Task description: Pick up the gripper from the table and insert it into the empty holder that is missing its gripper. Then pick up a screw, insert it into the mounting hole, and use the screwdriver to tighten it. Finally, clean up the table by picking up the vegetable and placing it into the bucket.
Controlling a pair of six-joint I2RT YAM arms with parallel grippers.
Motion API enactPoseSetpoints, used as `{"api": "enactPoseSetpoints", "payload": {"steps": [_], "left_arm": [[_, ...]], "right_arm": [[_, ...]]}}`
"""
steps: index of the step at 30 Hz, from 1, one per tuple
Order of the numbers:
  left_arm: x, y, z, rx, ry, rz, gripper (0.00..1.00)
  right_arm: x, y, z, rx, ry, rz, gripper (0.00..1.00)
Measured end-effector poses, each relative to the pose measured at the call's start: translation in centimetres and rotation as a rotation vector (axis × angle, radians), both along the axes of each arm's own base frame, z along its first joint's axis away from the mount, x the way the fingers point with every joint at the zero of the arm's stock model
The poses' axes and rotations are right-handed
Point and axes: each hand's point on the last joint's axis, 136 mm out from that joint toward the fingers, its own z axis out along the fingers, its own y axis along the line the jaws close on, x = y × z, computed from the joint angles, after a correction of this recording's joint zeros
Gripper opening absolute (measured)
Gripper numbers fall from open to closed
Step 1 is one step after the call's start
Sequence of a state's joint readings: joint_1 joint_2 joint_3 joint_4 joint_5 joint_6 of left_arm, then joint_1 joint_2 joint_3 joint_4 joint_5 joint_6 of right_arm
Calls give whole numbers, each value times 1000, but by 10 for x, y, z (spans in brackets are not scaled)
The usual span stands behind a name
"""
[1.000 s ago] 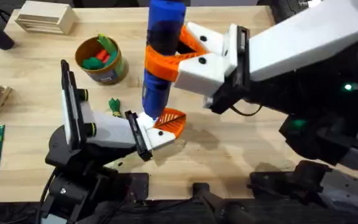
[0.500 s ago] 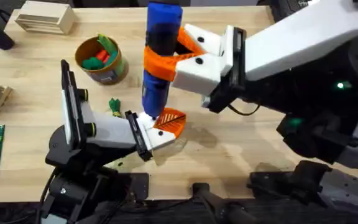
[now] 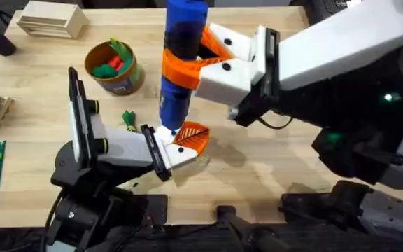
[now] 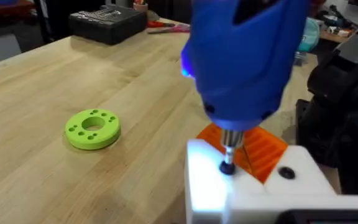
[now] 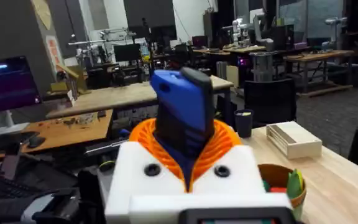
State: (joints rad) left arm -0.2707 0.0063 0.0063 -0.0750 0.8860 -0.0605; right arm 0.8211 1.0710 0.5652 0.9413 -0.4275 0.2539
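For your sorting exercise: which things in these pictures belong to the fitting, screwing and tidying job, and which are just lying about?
Job: screwdriver, held upright in the right hand; screw under its tip; orange gripper; lime-green disc; green vegetable; bucket.

Lying about: pale wooden box; black case.

screwdriver [image 3: 182, 49]: showing bright blue, black band
bucket [image 3: 121, 77]: looking tan, dark band
vegetable [image 3: 129, 119]: appearing green, possibly
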Motion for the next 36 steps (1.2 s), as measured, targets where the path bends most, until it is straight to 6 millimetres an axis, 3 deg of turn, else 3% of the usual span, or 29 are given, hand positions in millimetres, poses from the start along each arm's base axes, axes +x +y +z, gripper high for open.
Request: {"api": "enactPoseSetpoints", "payload": {"steps": [36], "left_arm": [[0,0,0,0,0,0,4]], "right_arm": [[-2,-2,-2,-15,-17,34,29]]}}
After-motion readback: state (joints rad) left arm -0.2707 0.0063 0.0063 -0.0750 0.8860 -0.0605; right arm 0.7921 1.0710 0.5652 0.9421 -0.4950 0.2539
